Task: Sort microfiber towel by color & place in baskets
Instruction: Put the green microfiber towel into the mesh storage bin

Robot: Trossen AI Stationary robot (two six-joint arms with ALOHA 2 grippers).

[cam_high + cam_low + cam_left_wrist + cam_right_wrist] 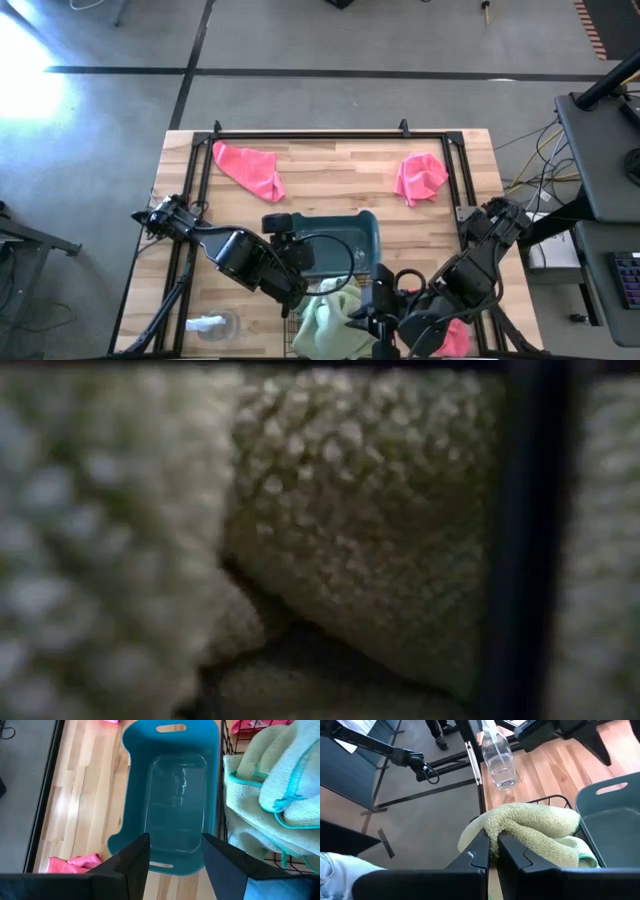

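Several sage green towels [333,320] are piled in the black wire basket [223,780] at the table's near edge; they fill the low view [350,520]. The empty blue-grey bin [345,240] stands just beyond it. My left gripper [175,840] hovers open over the bin [175,795], touching nothing. My right gripper [492,836] is shut on the top green towel [535,827]. Pink towels lie flat at the far left [248,170], far right [420,178] and near right [455,337]. My right gripper pinches a bunched fold [494,827] at one end of the top green towel between its two fingers, slanting down from the table's right side. The rest of the towel lies slack on the pile, draped over the basket's wire rim [555,798].
A clear spray bottle [210,323] stands at the near left corner, also in the right wrist view [497,760]. A black frame [330,134] runs round the table top. The two arms are close together over the bin and basket. Bare wood lies between the far pink towels.
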